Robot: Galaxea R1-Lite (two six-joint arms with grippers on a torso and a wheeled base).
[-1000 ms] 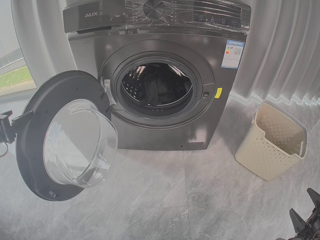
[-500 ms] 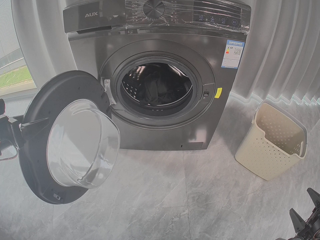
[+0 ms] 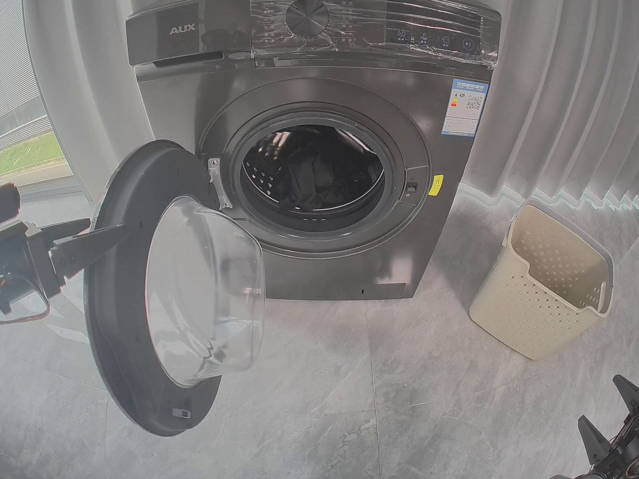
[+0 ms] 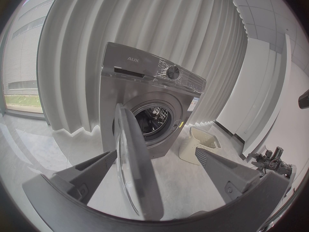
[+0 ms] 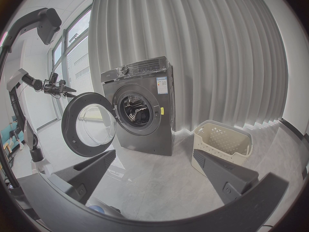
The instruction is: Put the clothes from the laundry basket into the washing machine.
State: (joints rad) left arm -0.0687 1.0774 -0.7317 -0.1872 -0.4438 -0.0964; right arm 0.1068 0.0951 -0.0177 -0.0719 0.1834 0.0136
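A grey washing machine [image 3: 313,88] is seen standing on the tiled floor [image 3: 373,394], backed by a pale pleated curtain [image 3: 566,68], with a window [image 3: 26,148] off to the left. Its control panel is wrapped in clear film [image 3: 373,28], and a sticker [image 3: 464,108] is fixed to the upper right of its front. The round door [image 3: 120,327] is hung on the left of the opening and is swung out about halfway, so the glass bowl [image 3: 206,294] is turned toward the right and the opening is left uncovered in the head view. Dark clothes [image 3: 316,174] are piled inside the drum. The cream laundry basket [image 3: 532,314] is set on the floor near the machine's front right corner, apart from it, and its perforated inner walls are in plain sight. The left claw [image 3: 106,226] is held at the door's outer rim with its fingers spread wide and nothing gripped. In the left wrist view the door's edge is seen standing between those fingers and partly in front of the opening; whether a fingertip is touching the door cannot be told. The right claw [image 3: 609,414] is held low at the floor's near right corner, well apart from the basket, fingers spread wide, with nothing held.
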